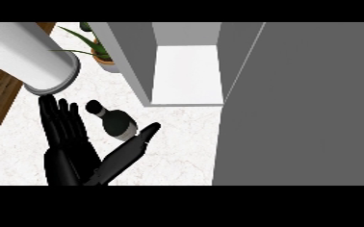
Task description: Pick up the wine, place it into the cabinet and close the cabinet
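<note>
**Open hand beside the wine**

From the head view, your hand (71,149) shows at lower left, fingers straight and spread, thumb stretched out to the right. It holds nothing. The wine (115,120) stands on the white desk (177,139) between fingers and thumb, the thumb tip just beside its base; you cannot tell if they touch. The cabinet (186,72) is open above it, door (298,106) swung out at right. A plant (99,53) sits left of the cabinet.
</note>
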Tool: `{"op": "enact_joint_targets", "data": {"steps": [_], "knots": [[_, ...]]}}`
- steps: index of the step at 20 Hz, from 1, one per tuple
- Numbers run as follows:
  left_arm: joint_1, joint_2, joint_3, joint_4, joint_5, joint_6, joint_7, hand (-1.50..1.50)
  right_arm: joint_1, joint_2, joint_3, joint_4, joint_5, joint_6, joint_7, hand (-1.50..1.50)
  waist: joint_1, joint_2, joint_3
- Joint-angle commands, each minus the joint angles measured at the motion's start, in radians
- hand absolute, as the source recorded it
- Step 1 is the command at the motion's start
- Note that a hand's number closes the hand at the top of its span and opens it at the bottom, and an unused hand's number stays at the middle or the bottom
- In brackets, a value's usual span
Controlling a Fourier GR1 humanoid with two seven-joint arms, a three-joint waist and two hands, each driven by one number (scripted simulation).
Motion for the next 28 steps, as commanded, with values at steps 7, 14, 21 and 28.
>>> {"op": "enact_joint_targets", "data": {"steps": [7, 14, 21, 28], "knots": [[0.008, 0.081, -0.027, 0.097, 0.232, 0.181, -0.205, -1.50, 0.006, 0.016, 0.024, -0.114, -0.030, -0.001, 0.050, -1.50, -0.002, 0.000, -0.002], [0.035, 0.095, -0.043, 0.101, 0.353, 0.183, -0.313, -1.50, -0.024, 0.024, 0.008, -0.076, -0.026, -0.018, 0.050, -1.50, -0.001, 0.001, -0.005], [0.003, 0.042, -0.016, 0.184, 0.452, 0.134, -0.400, -1.50, 0.004, 0.012, -0.027, -0.068, -0.053, 0.004, 0.026, -1.50, -0.008, 0.003, -0.004], [0.076, -0.038, 0.014, 0.166, 0.537, 0.053, -0.579, -1.50, -0.010, 0.025, -0.005, -0.084, -0.040, -0.006, 0.056, -1.50, -0.002, 0.000, -0.006]]}}
